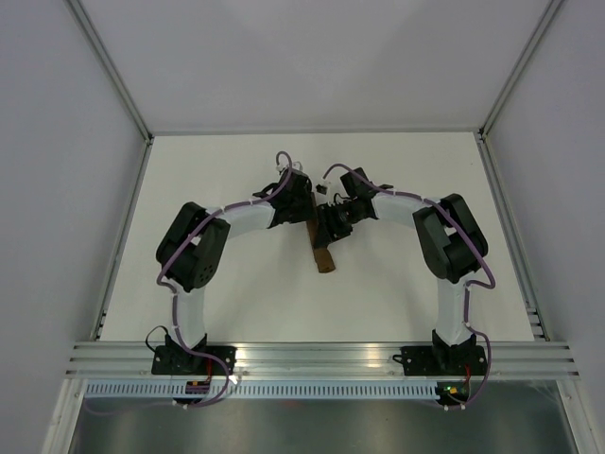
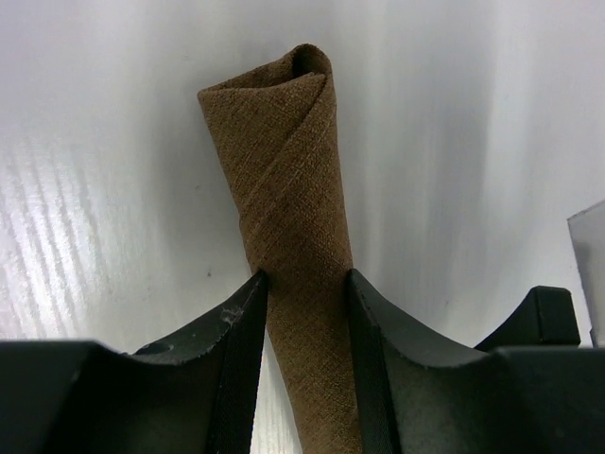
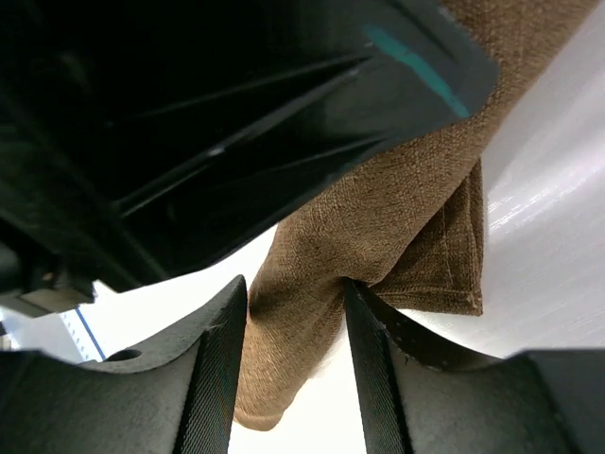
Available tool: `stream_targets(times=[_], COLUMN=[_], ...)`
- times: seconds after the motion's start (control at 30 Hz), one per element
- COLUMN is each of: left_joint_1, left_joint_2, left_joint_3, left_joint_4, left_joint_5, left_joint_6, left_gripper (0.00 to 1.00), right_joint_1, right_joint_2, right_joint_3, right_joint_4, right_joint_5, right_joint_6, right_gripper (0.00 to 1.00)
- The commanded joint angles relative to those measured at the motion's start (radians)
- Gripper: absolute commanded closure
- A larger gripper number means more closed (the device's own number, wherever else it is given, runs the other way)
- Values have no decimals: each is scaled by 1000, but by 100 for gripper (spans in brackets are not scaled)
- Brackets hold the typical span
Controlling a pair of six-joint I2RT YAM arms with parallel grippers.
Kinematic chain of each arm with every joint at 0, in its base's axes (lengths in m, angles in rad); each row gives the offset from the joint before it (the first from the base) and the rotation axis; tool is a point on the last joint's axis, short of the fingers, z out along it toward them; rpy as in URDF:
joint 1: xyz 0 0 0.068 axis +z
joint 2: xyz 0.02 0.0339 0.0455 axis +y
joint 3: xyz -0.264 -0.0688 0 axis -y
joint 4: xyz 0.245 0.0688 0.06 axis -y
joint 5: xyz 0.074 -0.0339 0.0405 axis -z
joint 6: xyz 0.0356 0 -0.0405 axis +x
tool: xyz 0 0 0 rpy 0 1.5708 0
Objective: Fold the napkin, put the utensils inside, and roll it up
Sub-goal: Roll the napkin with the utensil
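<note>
The napkin [image 1: 324,255] is a dark-brown cloth wound into a narrow roll on the white table, seen mid-table in the top view. In the left wrist view the roll [image 2: 293,180] runs away from me with its open end at the far side, and my left gripper [image 2: 304,281] is shut on it, both fingertips pressing its sides. My right gripper [image 3: 295,288] is closed on the roll nearer its other end [image 3: 312,312], the cloth pinched between the fingertips, and a hemmed flap [image 3: 444,255] sticks out to the right. The utensils are hidden.
The two grippers [image 1: 312,219] [image 1: 336,225] meet head to head over the roll. The left arm's black body [image 3: 189,123] fills the upper part of the right wrist view. Aluminium rails [image 1: 123,255] edge the table, with grey walls beyond.
</note>
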Motion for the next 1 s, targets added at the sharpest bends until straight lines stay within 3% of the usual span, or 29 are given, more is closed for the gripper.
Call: stream_targets(times=[0.0, 0.57, 0.7, 0.97], left_joint_1=[8, 9, 9, 14], left_joint_2=[48, 109, 94, 10], left_joint_3=[86, 189, 190, 158], left_joint_4=[-72, -149, -146, -135], left_joint_5=[39, 65, 65, 60], left_joint_6=[88, 119, 120, 136], left_gripper=[56, 56, 54, 49], right_joint_1=[-17, -60, -60, -91], right_joint_2=[38, -30, -34, -11], right_joint_3=[9, 40, 43, 23], right_joint_4=[-47, -68, -64, -28], right_joint_5=[23, -31, -38, -72], right_joint_6=[18, 12, 26, 77], right_gripper=[47, 48, 60, 71])
